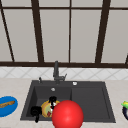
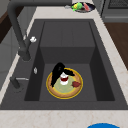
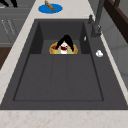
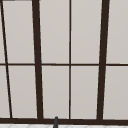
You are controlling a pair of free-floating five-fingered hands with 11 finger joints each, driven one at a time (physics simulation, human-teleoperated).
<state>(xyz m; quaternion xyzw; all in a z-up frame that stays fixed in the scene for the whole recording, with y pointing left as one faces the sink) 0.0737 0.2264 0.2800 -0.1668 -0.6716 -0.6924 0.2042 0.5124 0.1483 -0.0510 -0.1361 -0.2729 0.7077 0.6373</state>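
A yellow-rimmed plate (image 1: 44,110) with a greenish middle lies in the sink's left basin. My right hand (image 1: 52,100) hangs over it, fingers arched down around a small white and red object (image 2: 64,78) standing on the plate (image 2: 75,93). In the right side view the same hand (image 3: 66,39) straddles that object (image 3: 64,47). A red piece (image 2: 76,84) lies on the plate beside it. My left hand (image 1: 36,111) floats at the sink's front left edge with relaxed fingers hanging down, holding nothing. A big red ball (image 1: 67,114) covers the plate's right part in the front view.
The dark sink (image 1: 90,100) has a drainboard on the right and a faucet (image 1: 56,71) behind the basin. A blue plate (image 1: 7,107) with a brown item sits on the left counter. A dark bowl (image 2: 83,7) of green and red items sits on the right.
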